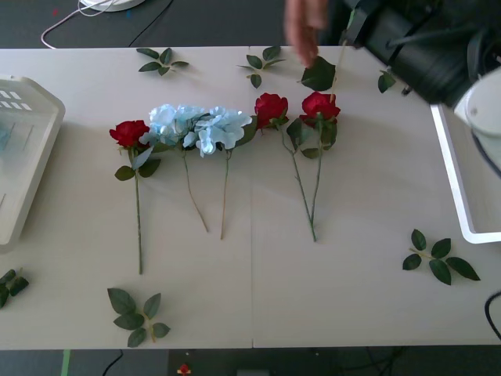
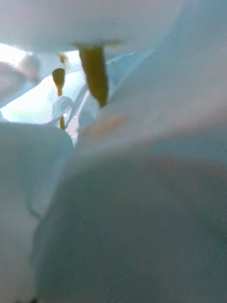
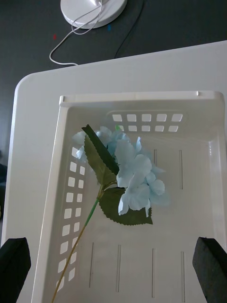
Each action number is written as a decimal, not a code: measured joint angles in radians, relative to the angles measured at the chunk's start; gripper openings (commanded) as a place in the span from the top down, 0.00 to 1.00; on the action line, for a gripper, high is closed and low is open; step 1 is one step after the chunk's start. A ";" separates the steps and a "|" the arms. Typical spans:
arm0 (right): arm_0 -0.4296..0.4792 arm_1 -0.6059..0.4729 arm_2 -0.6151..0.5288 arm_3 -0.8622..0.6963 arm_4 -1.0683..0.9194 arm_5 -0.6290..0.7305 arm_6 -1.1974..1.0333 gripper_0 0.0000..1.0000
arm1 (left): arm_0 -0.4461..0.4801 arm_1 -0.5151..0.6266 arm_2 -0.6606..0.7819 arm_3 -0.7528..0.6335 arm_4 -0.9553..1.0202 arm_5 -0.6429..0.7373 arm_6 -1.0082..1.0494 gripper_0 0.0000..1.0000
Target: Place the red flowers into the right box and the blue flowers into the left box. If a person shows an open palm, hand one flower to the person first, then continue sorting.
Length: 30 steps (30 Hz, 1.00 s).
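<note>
We see three red flowers (image 1: pixel 271 106) lying in the middle of the front view, velvety deep-red blooms on thin green stems: one at centre left, two side by side right of centre. Between them lie two blue flowers (image 1: pixel 196 125), fluffy pale-blue heads touching each other, their thin stems pointing toward the lower edge. A third blue flower (image 3: pixel 135 177) lies inside the left box (image 3: pixel 66 156), a cream plastic tray with sloped, slotted walls at the left edge of the front view. The left gripper (image 3: pixel 113 265) hovers over that box, its black fingers spread wide and released. The right box (image 1: pixel 458 200) shows its thin white rim at the right edge. At the upper right, the right arm reaches toward a person's hand (image 1: pixel 304 27); its claw is clenched. Loose serrated leaf sprigs (image 1: pixel 434 258) dot the smooth pale table (image 1: pixel 368 298).
</note>
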 measured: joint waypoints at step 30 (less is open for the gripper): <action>-0.152 0.011 0.000 0.265 0.036 -0.058 0.038 0.00 | 0.000 0.000 0.000 0.000 0.000 0.000 0.000 0.00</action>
